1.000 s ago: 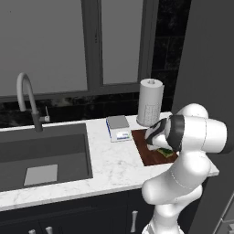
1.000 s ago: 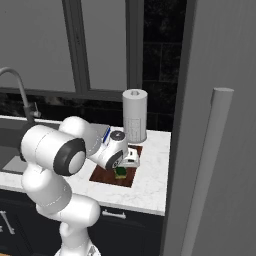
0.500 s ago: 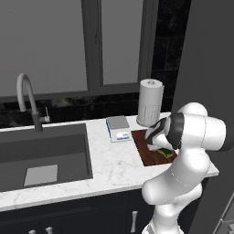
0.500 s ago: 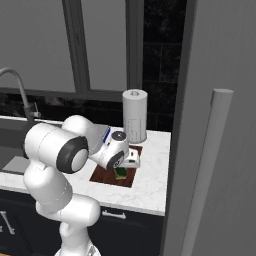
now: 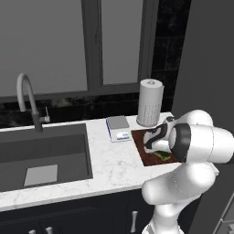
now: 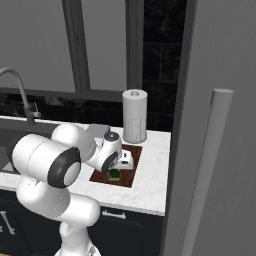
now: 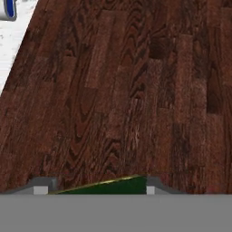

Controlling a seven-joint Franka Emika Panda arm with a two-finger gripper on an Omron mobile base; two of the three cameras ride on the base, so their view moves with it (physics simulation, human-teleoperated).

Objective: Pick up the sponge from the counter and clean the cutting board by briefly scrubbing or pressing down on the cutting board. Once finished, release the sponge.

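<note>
I see the end effector low over the flat dark reddish-brown wooden cutting board, its two small grey finger tips standing either side of the small yellow-green sponge with the dark green scrub layer and pinching it between them. In the hand view the board's grain takes up nearly everything ahead of me, with a sliver of the white marble surface at the upper left and a corner of the grey-and-white kitchen scale at the very top left.

From the left base view the sponge sits on the cutting board, toward its near right part, right under the end effector. The scale lies just beside the board's left edge, and a tall white paper towel roll stands upright behind the board, near the dark back wall. The dark grey sink basin with its curved faucet is well apart to the left.

From the right base view the sponge shows green on the board, below the end effector, with the roll behind
</note>
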